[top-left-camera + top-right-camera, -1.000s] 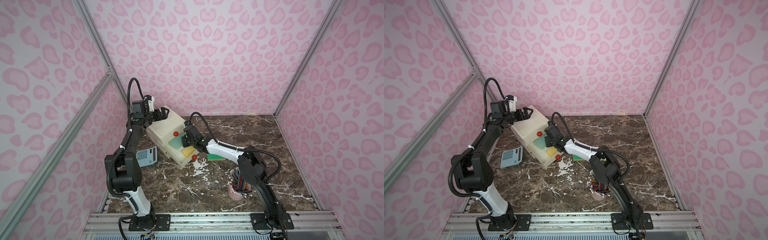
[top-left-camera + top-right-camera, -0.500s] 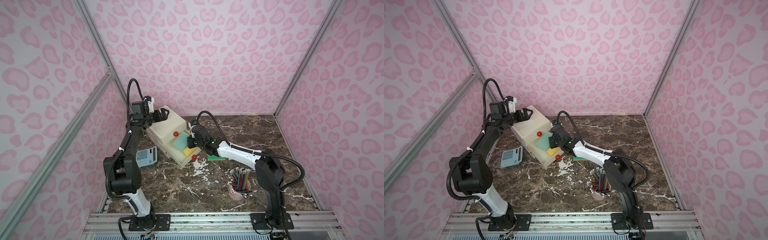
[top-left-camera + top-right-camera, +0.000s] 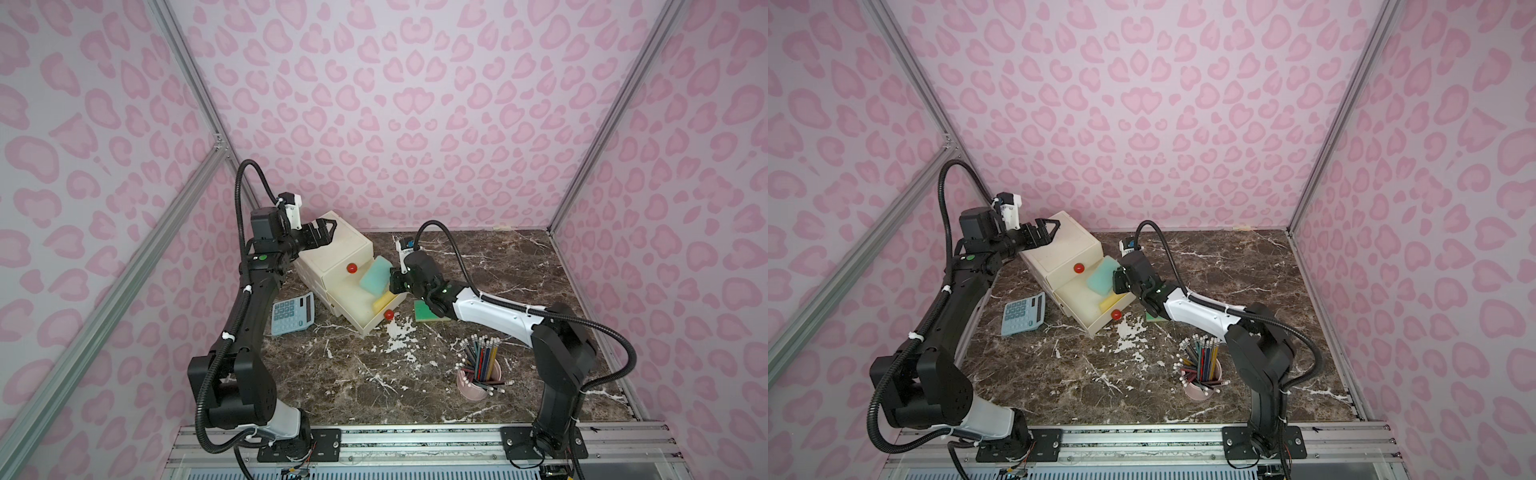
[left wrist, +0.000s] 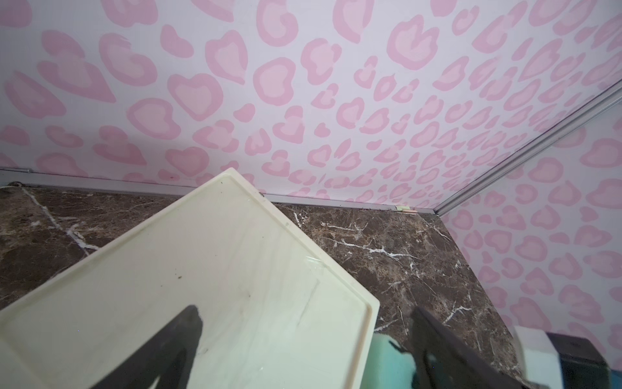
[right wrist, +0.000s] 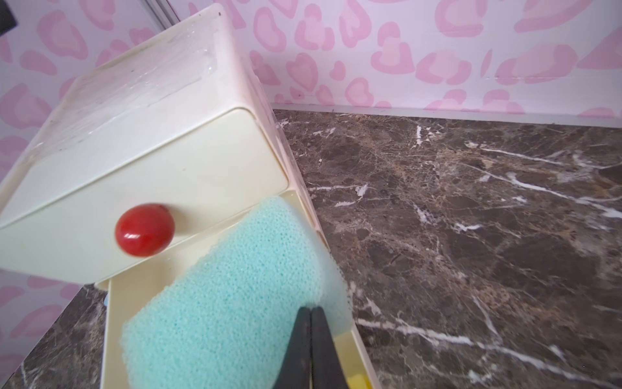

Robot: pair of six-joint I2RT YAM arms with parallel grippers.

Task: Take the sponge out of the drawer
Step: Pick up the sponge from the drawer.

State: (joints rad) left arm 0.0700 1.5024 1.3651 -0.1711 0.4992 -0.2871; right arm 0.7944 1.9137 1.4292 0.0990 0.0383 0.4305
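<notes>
Sponge (image 5: 229, 296): teal foam block, tipped up on edge over the open lower drawer (image 3: 376, 323); one end is down inside it, the other raised beside the cabinet's side wall; partly out, not yet clear, I judge
Pencil cup (image 3: 478, 384): pink, nearest the base rail, crammed with pencils; well apart from the work, so no obstacle
Calculator (image 3: 293, 313): pale blue, flat on the marble tabletop (image 3: 374, 374) just beside the cabinet, on the left arm's side; key legends too small to read
Green sponge (image 3: 424, 311): flat on the marble just beside the drawer, half hidden under the right arm; probably marks the drop spot
Right gripper (image 5: 311, 313): fingers pinched together on the teal block's near edge; a thin edge grip, which would explain the tilt, the foam hanging from one side
Yellow sponge (image 3: 384, 300): lying in the drawer under the teal one, near the red knob (image 3: 389, 314)
Cabinet (image 4: 202, 269): cream, two drawers, upper one closed; set at an angle to the walls
Left gripper (image 3: 330, 232): jaws spread wide over the back of the cabinet top, holding nothing; hovering above it and moving upward, not steadying the unit while the other arm pulls
Writing: no brand or label legible anywhere; wall (image 3: 415, 104) carries only a pink leopard-spot print
</notes>
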